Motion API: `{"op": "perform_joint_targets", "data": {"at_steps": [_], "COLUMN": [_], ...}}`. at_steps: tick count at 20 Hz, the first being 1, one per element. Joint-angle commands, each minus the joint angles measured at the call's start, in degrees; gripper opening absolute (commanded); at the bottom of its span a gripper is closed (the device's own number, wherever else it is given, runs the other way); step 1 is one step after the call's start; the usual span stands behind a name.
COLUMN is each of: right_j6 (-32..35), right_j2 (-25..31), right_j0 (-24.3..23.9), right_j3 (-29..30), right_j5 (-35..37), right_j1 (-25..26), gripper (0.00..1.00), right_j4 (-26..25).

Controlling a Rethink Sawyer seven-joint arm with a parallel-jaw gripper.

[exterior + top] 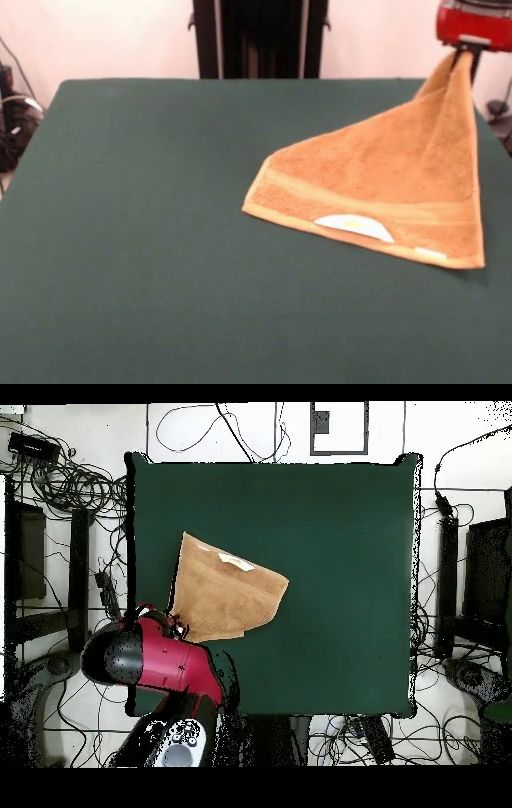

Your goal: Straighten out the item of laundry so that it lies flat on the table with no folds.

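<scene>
The orange-tan towel [384,176] is lifted by one corner at the right far side of the dark green table [144,240]. It hangs in a triangle, its lower edge resting on the table with the white label [354,226] facing up. My gripper [462,56] is shut on the raised corner, under the red arm head. In the overhead view the towel [225,589] lies near the table's [340,564] left side, and the red arm [150,659] covers the held corner.
The black pedestal [258,38] stands behind the table's far edge. Cables and gear [16,112] lie off the table's left side. The overhead view shows more cables [60,484] around the table.
</scene>
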Motion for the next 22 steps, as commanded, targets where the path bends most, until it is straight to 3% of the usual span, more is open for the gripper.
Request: {"op": "perform_joint_targets", "data": {"at_steps": [1, 8, 9, 17, 22], "right_j6": [17.56, 15.95, 14.94, 14.83, 18.01], "right_j2": [1.74, 6.14, 7.76, 6.19, 5.16], "right_j0": [0.99, -3.44, -4.96, -4.98, -3.59], "right_j3": [0.23, 2.25, 2.99, 2.18, 1.59], "right_j5": [1.24, -2.39, -3.42, -2.37, -1.89], "right_j1": [4.48, 3.82, 3.37, 3.54, 3.46], "gripper": [0.00, 0.00, 1.00, 1.00, 1.00], "right_j4": [4.26, 2.41, 1.99, 0.72, 2.58]}}
